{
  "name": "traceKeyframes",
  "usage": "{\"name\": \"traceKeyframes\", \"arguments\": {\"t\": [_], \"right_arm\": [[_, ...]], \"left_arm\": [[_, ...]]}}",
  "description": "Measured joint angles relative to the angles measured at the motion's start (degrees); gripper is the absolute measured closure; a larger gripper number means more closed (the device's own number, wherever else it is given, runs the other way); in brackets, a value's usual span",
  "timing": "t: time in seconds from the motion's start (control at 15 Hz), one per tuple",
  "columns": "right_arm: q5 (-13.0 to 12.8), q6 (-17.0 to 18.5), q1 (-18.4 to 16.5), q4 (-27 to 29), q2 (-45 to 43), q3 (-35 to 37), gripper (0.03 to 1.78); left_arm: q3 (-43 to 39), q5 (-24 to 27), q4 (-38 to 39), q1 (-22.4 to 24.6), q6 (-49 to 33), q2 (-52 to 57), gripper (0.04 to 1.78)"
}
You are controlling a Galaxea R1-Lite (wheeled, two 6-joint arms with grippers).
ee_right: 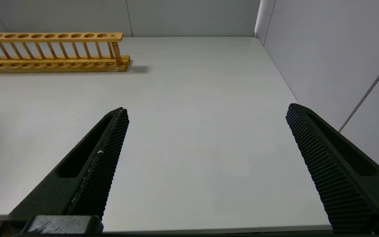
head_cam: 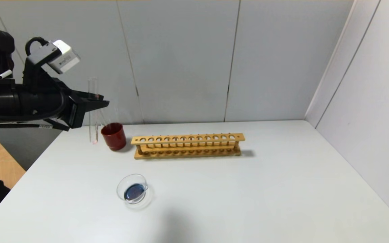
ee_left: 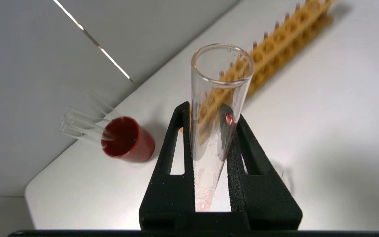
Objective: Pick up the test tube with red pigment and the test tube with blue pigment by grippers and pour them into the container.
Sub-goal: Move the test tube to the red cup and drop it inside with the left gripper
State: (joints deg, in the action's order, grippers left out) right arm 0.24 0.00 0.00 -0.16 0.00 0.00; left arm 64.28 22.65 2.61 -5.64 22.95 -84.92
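Clamped tight on the test tube with red pigment [head_cam: 93,116]: the fingers of the left gripper [head_cam: 101,101], high over the far left corner of the tabletop [head_cam: 248,189]. Gripped about mid-length, long axis upright, open mouth up, rounded end hanging down just left of the dark red cup [head_cam: 114,136] and clear of the surface. Nearly drained by the look of it, with only a pink film on the glass and one red drop near the finger pads. Well apart from the container [head_cam: 118,189], which sits nearer the robot and a little to the right of the held tube, with dark bluish liquid pooled in its bottom. Judged from that, pouring largely finished, and the cup the likelier next stop, since several colourless tubes [ee_left: 81,123] already lean out of it. Turning point for that move: cup just beside the tube's lower end, on its right, so a short shift rightward with the axis kept near vertical, then down. Left arm plainly the nearer one. Right gripper [ee_right: 207,110] parked at mid-height over the right side of the tabletop, fingers wide apart and holding nothing. Wooden rack [head_cam: 187,145] with every hole vacant; no test tube with blue pigment to be picked out anywhere.
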Motion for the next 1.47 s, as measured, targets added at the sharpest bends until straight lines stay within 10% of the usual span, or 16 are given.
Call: {"name": "traceKeyframes", "arguments": {"t": [0.67,1.47], "right_arm": [[-0.02,0.0,0.0,0.0,0.0,0.0,0.06],[0.0,0.0,0.0,0.0,0.0,0.0,0.06]], "left_arm": [[-4.89,-1.88,29.77,5.53,-12.43,-13.03,1.5],[7.88,-1.49,37.52,10.35,-13.34,-32.66,1.5]]}}
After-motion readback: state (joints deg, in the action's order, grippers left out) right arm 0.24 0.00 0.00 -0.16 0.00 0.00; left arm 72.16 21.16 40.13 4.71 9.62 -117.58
